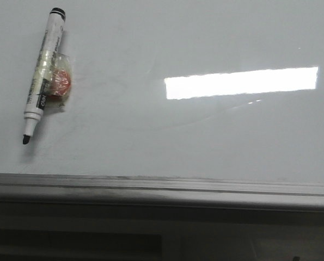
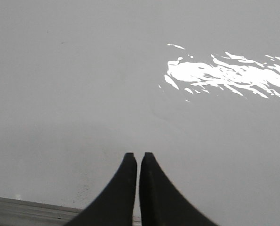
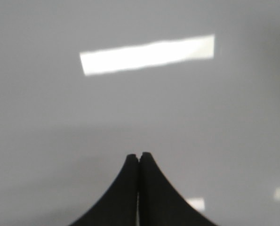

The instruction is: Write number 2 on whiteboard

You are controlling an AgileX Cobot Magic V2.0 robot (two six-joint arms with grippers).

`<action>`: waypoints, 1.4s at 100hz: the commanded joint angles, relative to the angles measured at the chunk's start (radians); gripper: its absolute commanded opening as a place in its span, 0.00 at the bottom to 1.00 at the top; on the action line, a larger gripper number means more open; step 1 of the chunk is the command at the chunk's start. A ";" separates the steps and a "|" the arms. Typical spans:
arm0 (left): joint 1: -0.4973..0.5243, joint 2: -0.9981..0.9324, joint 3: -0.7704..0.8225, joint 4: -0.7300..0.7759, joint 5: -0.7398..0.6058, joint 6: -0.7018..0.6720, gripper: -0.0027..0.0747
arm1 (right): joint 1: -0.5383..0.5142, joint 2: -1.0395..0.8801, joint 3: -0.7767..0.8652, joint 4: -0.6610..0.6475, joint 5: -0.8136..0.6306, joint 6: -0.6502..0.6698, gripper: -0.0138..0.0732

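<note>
The whiteboard [image 1: 205, 141] fills the front view, glossy pale grey-white, with a bright rectangular light reflection at the right. No number 2 shows on it. A white marker [image 1: 42, 76] with a black cap end and a bare black tip lies on the board at the far left, an orange lump taped to its side. Neither gripper shows in the front view. My left gripper [image 2: 139, 155] is shut and empty over the bare board [image 2: 83, 84] near its frame edge. My right gripper [image 3: 139, 155] is shut and empty over the bare board [image 3: 201, 117].
The board's grey metal frame edge [image 1: 162, 187] runs along the near side, and also shows in the left wrist view [image 2: 27, 207]. Faint smudges of old wiping mark the board's middle [image 1: 167, 122].
</note>
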 commanded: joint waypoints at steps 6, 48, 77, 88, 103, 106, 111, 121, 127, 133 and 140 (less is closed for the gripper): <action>-0.001 -0.026 0.027 -0.003 -0.097 -0.005 0.01 | -0.006 -0.025 0.022 -0.002 -0.282 -0.006 0.08; -0.001 -0.026 0.027 -0.149 -0.298 -0.005 0.01 | -0.002 -0.019 -0.063 0.028 -0.118 0.006 0.08; 0.001 0.060 -0.144 -0.146 -0.097 -0.014 0.01 | -0.002 0.209 -0.291 0.132 0.201 0.006 0.08; 0.001 0.148 -0.251 -0.091 -0.016 -0.014 0.01 | 0.017 0.290 -0.365 0.135 0.233 0.006 0.08; 0.001 0.225 -0.311 -0.082 -0.111 -0.012 0.01 | 0.070 0.303 -0.378 0.135 0.226 0.006 0.08; -0.002 0.240 -0.319 -0.058 -0.114 -0.012 0.02 | 0.081 0.303 -0.378 0.135 0.237 0.006 0.08; -0.005 0.259 -0.323 -0.047 -0.114 -0.012 0.05 | 0.090 0.303 -0.378 0.135 0.257 0.006 0.08; -0.023 0.293 -0.323 -0.047 -0.121 -0.012 0.26 | 0.095 0.303 -0.378 0.137 0.294 0.006 0.08; -0.030 0.314 -0.321 -0.048 -0.170 -0.012 0.44 | 0.095 0.303 -0.378 0.142 0.296 0.006 0.08; -0.032 0.332 -0.312 -0.048 -0.255 -0.012 0.57 | 0.095 0.303 -0.378 0.142 0.294 0.006 0.08; -0.032 0.365 -0.291 -0.048 -0.407 -0.012 0.63 | 0.095 0.303 -0.374 0.153 0.305 0.006 0.08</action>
